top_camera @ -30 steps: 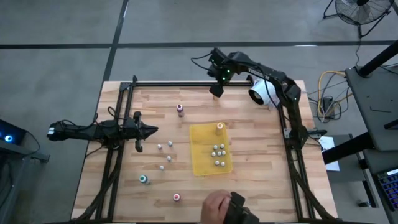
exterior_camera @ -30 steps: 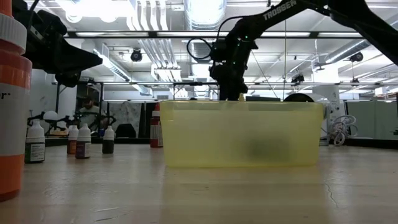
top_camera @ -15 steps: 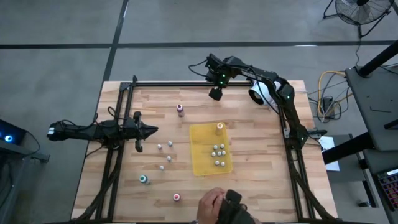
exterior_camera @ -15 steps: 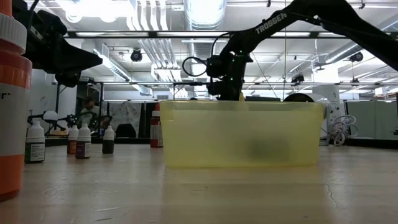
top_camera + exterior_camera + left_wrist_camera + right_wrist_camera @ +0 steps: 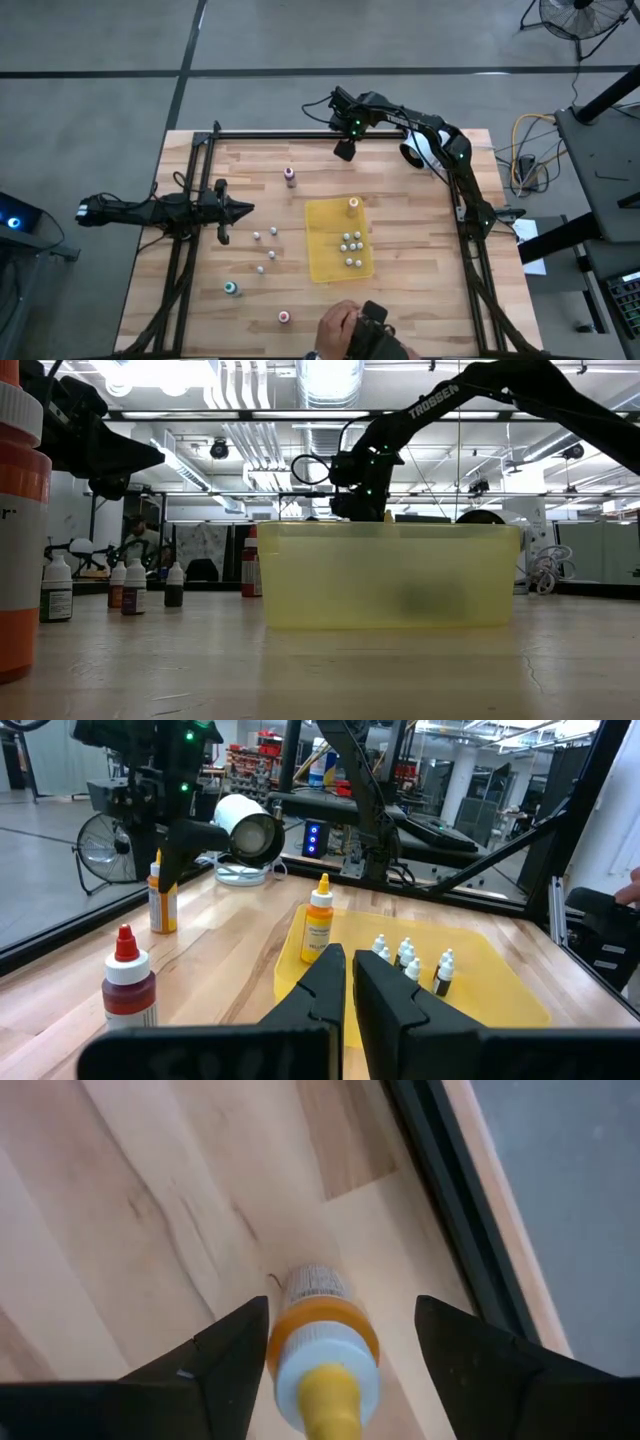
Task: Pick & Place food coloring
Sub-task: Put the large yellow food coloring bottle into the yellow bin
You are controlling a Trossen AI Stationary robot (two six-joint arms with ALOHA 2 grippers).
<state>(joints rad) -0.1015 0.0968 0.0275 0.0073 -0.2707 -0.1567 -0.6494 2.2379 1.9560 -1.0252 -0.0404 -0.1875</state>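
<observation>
My right gripper [image 5: 345,152] is at the table's far edge, open and slanting down over an orange bottle with a yellow tip [image 5: 320,1348]. The bottle stands on the wood between its fingers, and the gripper hides it in the high view. A yellow tray [image 5: 322,262] holds several small whitish bottles [image 5: 351,245] and an orange-topped one [image 5: 353,205]. A maroon-topped bottle [image 5: 290,176], a teal one [image 5: 231,288], a pink one [image 5: 284,317] and small ones [image 5: 265,245] stand on the table. My left gripper [image 5: 240,209] waits shut at the table's left. My right gripper [image 5: 345,1350] comes at the orange bottle from above, slanting, with one finger [image 5: 235,1350] on each side of the bottle's shoulder [image 5: 345,1320]. One finger's edge meets the bottle's outline in the wrist view, but I cannot tell whether it touches. The bottle stands upright on the table.
A big white cylinder-shaped device [image 5: 420,150] sits at the far right corner beside my right arm. A person's hand [image 5: 340,325] with a dark object reaches in at the near edge. Black frame rails [image 5: 280,133] run along the far edge and both sides.
My right gripper has moved down and a little toward the table's left along the far edge. It has tipped from pointing straight down to a slant. The person's hand at the near edge has shifted slightly left.
</observation>
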